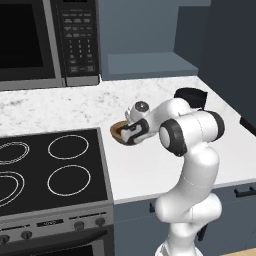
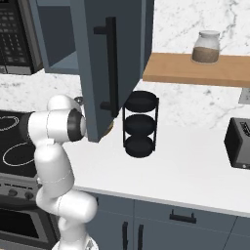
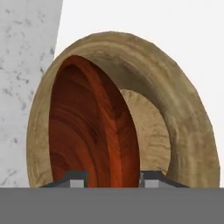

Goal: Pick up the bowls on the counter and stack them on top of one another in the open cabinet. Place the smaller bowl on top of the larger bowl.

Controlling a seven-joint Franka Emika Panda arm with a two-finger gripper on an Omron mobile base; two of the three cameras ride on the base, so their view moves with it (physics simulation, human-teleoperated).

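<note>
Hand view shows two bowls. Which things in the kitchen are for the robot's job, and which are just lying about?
For the job: dark red-brown bowl, light tan bowl, counter, open cabinet, gripper.
Just lying about: microwave, stovetop, black tiered rack, jar, toaster.

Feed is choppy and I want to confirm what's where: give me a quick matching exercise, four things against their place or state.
Things:
1. dark red-brown bowl
2. light tan bowl
3. glass jar
4. toaster

Places or states:
A. on the wooden shelf
B. at the counter's right end
C. nested, tilted, inside another bowl
D. holding a bowl inside it

Pairs: 1-C, 2-D, 3-A, 4-B
</note>
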